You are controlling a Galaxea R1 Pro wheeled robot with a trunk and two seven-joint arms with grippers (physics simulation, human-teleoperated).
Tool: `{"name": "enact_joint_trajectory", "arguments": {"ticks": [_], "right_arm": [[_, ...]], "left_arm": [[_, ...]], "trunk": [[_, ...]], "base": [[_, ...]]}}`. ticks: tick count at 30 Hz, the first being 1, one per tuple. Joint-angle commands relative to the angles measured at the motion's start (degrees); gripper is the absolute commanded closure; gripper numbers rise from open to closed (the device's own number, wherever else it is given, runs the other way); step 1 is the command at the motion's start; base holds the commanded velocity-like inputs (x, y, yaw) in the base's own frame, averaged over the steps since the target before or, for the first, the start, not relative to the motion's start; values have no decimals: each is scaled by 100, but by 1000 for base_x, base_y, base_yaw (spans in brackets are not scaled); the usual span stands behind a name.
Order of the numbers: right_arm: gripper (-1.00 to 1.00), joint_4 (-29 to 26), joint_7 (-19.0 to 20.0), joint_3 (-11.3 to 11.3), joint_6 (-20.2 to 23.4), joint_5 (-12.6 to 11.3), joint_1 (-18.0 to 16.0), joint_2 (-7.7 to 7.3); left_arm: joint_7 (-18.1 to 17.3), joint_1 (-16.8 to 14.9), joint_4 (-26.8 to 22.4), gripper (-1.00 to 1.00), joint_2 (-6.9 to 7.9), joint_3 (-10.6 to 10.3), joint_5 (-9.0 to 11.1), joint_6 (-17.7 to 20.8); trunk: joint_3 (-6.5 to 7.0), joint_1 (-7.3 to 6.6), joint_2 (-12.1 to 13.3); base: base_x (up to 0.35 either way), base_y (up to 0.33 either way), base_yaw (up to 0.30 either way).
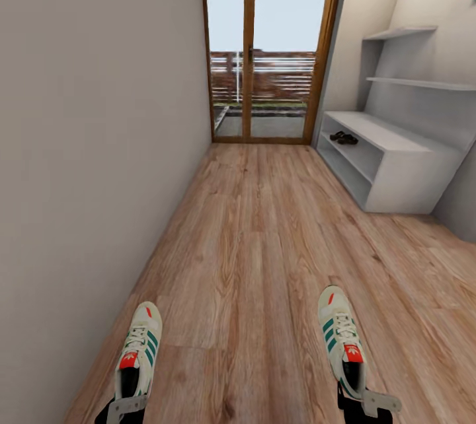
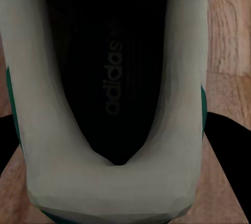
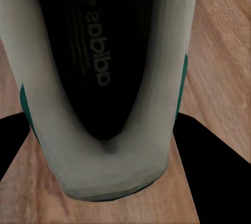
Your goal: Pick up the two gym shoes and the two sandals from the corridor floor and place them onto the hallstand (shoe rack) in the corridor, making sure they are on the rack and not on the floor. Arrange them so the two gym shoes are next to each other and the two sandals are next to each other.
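Left gripper (image 1: pixel 125 405) jaws clamped on left gym shoe (image 1: pixel 137 351) at its heel, right gripper (image 1: pixel 365 403) jaws gripping right gym shoe (image 1: pixel 342 338) likewise, both shoes above the corridor floor (image 1: pixel 264 246), sandals (image 1: pixel 344 138) on the hallstand (image 1: pixel 390 166) shelf.

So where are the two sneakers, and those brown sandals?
Left gym shoe (image 1: pixel 137 351), head view, on its laces.
Right gym shoe (image 1: pixel 343 338), head view, on its laces.
Sandals (image 1: pixel 344 138), head view, on the pair, upper rack shelf.
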Motion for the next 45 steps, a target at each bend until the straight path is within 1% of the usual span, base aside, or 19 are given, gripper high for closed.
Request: {"name": "enact_joint_trajectory", "arguments": {"ticks": [1, 31, 40, 45], "right_arm": [[100, 3, 17, -13, -22, -21, -3, 2], [100, -5, 17, -13, -22, -29, -3, 10], [100, -4, 25, -13, -22, -25, -3, 15], [100, -4, 19, -13, -22, -27, -3, 16]], "left_arm": [[-29, -4, 4, 100, -4, 48, -38, -19], [-29, -4, 4, 100, -4, 48, -38, -19], [-29, -4, 4, 100, -4, 48, -37, -19], [-29, -4, 4, 100, -4, 48, -38, -19]], "trunk": [[-5, 2, -2], [-5, 2, -2], [-5, 2, -2], [-5, 2, -2]], "base": [[340, 0, 0], [340, 0, -3], [340, 0, -233], [340, 0, -89]]}}
